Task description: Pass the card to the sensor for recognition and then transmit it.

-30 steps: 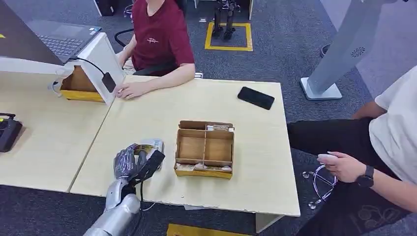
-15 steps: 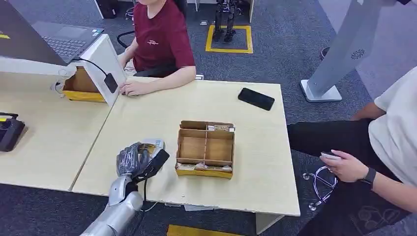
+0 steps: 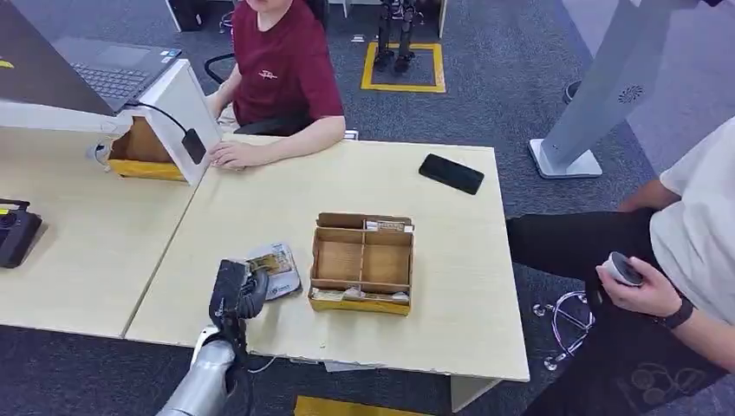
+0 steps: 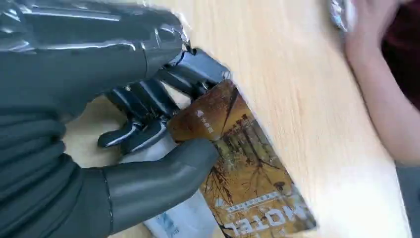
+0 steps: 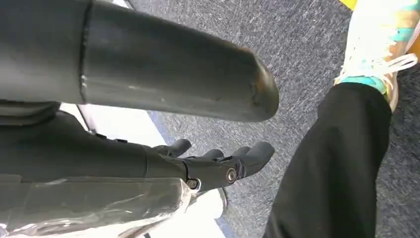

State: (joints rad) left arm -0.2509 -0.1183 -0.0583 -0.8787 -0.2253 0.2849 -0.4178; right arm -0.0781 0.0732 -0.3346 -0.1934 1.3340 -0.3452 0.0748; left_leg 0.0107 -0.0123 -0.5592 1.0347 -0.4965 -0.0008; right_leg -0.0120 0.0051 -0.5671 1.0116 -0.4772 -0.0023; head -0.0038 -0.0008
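A light wooden table [image 3: 260,208] stands on grey carpet, with 2 people seated at it, 1 in a red shirt [image 3: 284,65] at the far side. The left hand [image 3: 236,295] pinches the card [image 3: 276,268] between thumb and fingers just above the tabletop, beside the cardboard tray [image 3: 361,263]. The card reader [image 3: 192,145] sits on a slanted white stand well apart. The right hand [image 5: 218,166] hangs over the floor, fingers spread, holding nothing.

Card [image 4: 237,163], held in your left robot hand [image 4: 124,129]: you can read "MOTEL" in white capitals near one end; the smaller print stays illegible.
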